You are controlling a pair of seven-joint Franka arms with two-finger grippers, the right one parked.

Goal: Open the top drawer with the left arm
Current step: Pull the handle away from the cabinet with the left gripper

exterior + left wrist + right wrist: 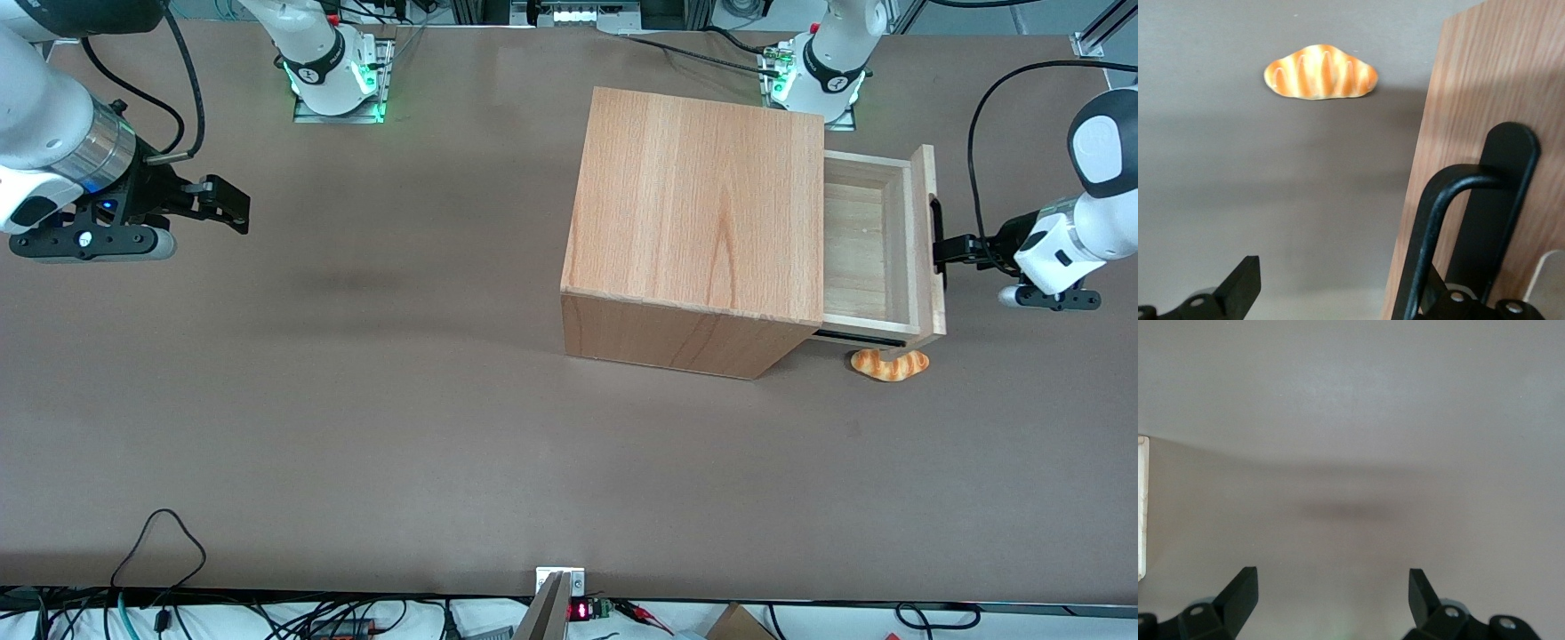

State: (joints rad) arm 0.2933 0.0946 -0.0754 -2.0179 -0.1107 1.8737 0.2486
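Observation:
The top drawer (855, 253) stands partly pulled out of the wooden cabinet (702, 209), its pale plank floor showing. Its front panel (930, 173) faces the working arm's end of the table and carries a black handle (935, 233). The left arm (1076, 240) reaches in level with the handle. Its gripper (948, 250) is at the handle and open. In the left wrist view the front panel (1485, 80) and the handle's black bar (1435, 207) are close up. One finger (1245, 287) is over bare table, and the other sits tucked behind the bar. The gripper (1338, 297) grips nothing.
An orange striped bread toy (889, 364) lies on the brown table (356, 427) beside the cabinet, under the open drawer's corner nearest the front camera. It also shows in the left wrist view (1320, 72). The arm bases (822, 71) stand at the table edge farthest from the front camera.

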